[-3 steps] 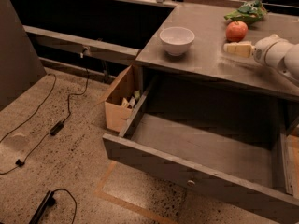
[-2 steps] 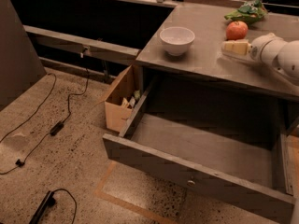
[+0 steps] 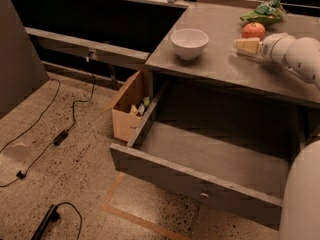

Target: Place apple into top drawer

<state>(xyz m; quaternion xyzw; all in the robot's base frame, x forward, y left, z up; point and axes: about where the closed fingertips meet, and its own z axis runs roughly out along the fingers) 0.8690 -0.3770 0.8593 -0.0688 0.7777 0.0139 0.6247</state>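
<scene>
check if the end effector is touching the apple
Cannot tell. The camera view shows the end effector just in front of the apple above the counter, outlines meeting with no visible gap, yet this angle could hide one.

My gripper (image 3: 248, 46) sits over the worktop (image 3: 215, 69) toward its right edge. The apple (image 3: 253, 30) is just behind it, and the green leafy bag (image 3: 265, 11) crowds the back edge. The white bowl (image 3: 189, 43) stands well apart by the left edge. Below the front edge, the top drawer (image 3: 200, 181) is pulled out, open from above.
</scene>
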